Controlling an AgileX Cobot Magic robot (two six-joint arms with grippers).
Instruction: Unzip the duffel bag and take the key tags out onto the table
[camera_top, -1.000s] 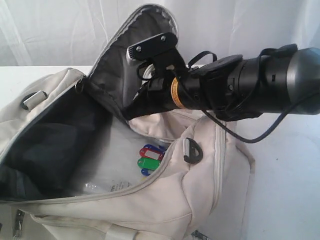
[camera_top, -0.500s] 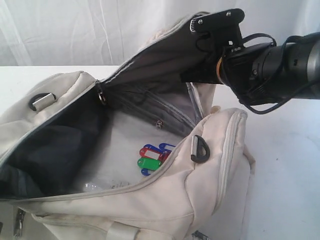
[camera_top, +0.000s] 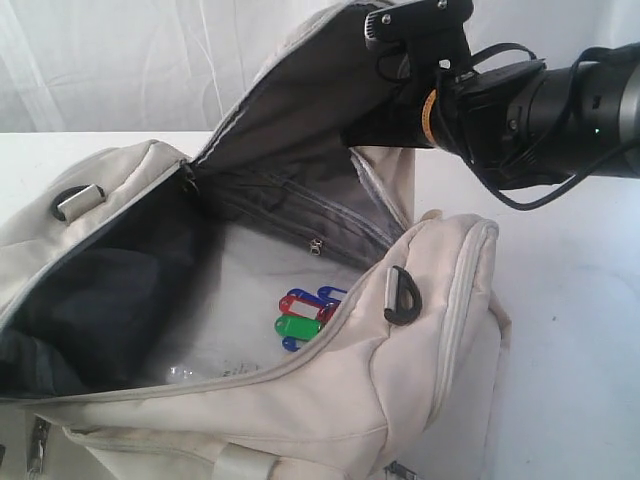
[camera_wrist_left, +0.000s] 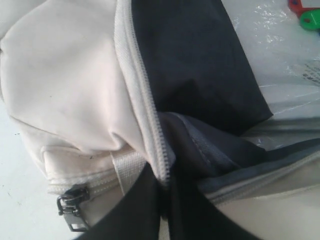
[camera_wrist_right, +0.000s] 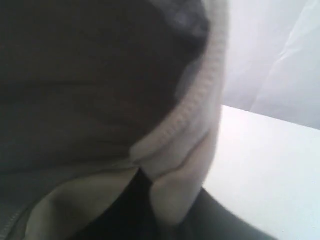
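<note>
The bunch of small red, green and blue plastic key tags (camera_top: 303, 318) is seen on the floor of the large cream-white fabric duffel bag (camera_top: 400, 400), long sides running left to right. It lies below and near-left of the right pincer (camera_wrist_right: 167, 215), judged the nearer, which is clamped on the raised flap. The left pincer (camera_wrist_left: 162, 210) is pinched on the zip edge. Since half a second earlier the flap has been lifted higher, while the tags are unmoved and none is on the white surface (camera_top: 580, 330).

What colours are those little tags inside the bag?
The key tags in the duffel bag show red, green and blue, clearest in the exterior view.
</note>
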